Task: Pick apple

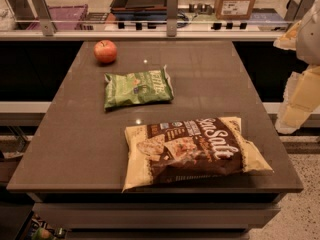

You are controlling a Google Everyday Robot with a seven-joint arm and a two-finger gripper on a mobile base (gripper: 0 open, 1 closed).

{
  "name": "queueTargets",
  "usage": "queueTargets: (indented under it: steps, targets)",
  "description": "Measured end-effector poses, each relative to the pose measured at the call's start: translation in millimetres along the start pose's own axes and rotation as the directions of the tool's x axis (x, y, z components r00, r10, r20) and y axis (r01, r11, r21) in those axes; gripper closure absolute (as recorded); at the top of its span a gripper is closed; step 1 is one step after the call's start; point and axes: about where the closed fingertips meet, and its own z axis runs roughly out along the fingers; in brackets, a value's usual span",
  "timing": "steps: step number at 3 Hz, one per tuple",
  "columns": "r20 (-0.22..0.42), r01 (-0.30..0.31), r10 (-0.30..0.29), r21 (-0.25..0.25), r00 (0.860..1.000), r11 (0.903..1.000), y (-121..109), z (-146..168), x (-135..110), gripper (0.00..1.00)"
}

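Nearest cam: brown Sea Salt chip bag (pixel 192 149) at front of table (pixel 70 134), green chip bag (pixel 137 88) just behind. Farther back, near far-left corner: apple (pixel 105 51), on tabletop, well apart from both bags. Gripper (pixel 295 104) off at right edge, beside table, nowhere near apple; open or closed, can't tell. Step in hand, prob.: reach. Best to pass high over bags, descend from above, centre on apple, close gently. Round, no real long axis; stem dimple up.
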Motion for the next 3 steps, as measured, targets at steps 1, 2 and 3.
queueTargets:
  steps: [1,2,3]
  targets:
    - [0.000,0.000,0.000,0.000,1.000,1.0000,0,0,0,0.00]
    - [0.024,-0.009,0.009,0.021,1.000,0.9997,-4,-3,-7,0.00]
    - [0.094,-0.047,0.040,0.069,0.995,0.9965,-12,-7,-17,0.00]
